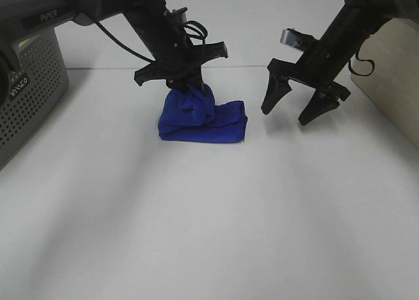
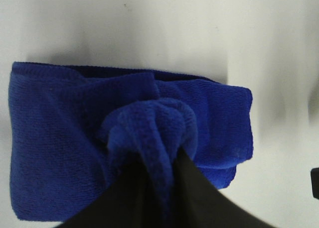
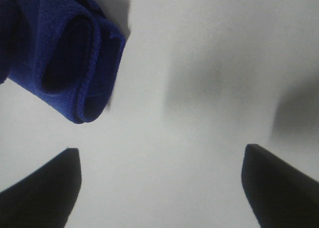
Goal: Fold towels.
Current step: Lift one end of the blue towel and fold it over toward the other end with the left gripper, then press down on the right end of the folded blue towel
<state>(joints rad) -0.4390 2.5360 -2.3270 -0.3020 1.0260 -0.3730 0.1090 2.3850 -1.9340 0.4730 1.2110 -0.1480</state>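
Blue towel (image 1: 203, 122), folded small, lies on tabletop (image 1: 209, 221) right of grey perforated case (image 1: 33, 90). Left tool (image 1: 188, 90) clamps its bunched top. Right tool (image 1: 285, 116), farther from the case, gapes empty. Not yet at final fold; next, release and work it further.

The left gripper (image 1: 190, 92) pinches the blue towel (image 1: 219, 121); the right gripper (image 1: 285, 115) gapes.

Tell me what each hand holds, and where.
The left hand pinches a bunched ridge atop the folded blue towel; the right hand is open, empty.
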